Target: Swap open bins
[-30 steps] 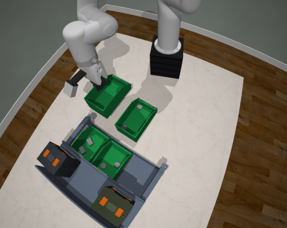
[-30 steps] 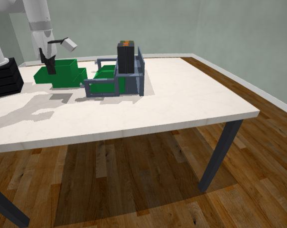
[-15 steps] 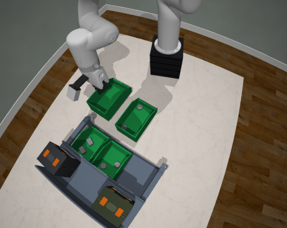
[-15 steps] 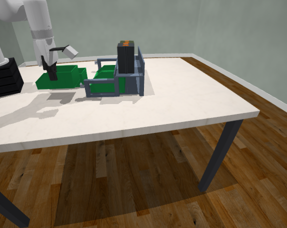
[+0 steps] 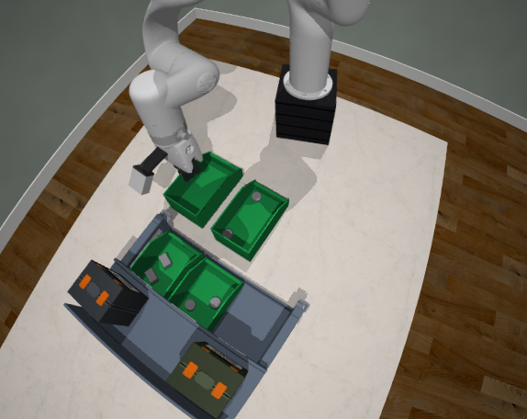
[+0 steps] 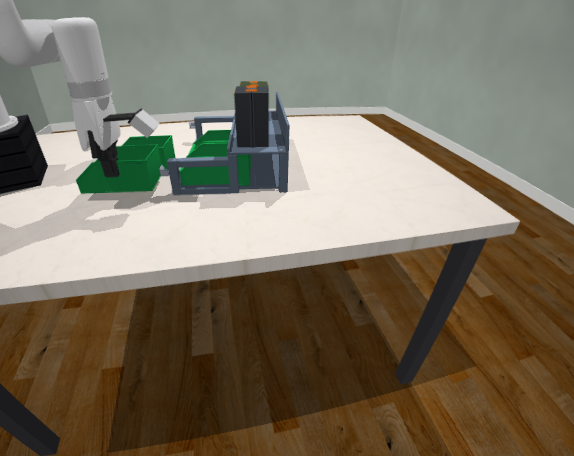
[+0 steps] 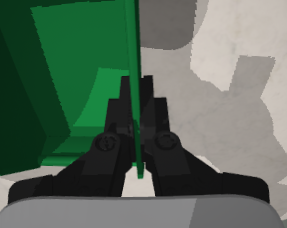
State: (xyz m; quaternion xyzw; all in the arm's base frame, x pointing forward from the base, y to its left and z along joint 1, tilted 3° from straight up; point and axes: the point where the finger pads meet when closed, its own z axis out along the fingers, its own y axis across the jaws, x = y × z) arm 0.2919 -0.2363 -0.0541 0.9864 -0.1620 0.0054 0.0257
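The empty green bin (image 5: pixel 204 187) is held just above the table in front of the shelf; it also shows in the side view (image 6: pixel 118 170) and the wrist view (image 7: pixel 71 62). My gripper (image 5: pixel 189 171) is shut on its thin side wall, one finger inside and one outside, as the wrist view (image 7: pixel 137 105) shows. The green bin with two grey parts (image 5: pixel 251 219) stands on the table beside it. The grey shelf (image 5: pixel 205 303) holds two green bins with parts (image 5: pixel 165 264) (image 5: pixel 206 291). The place at the shelf's right end (image 5: pixel 255 322) is open.
A black case (image 5: pixel 106 294) and an olive case (image 5: pixel 207 374) with orange latches sit on the shelf's upper board. The arm's black base block (image 5: pixel 306 112) stands at the back of the table. The table's left edge lies near my wrist.
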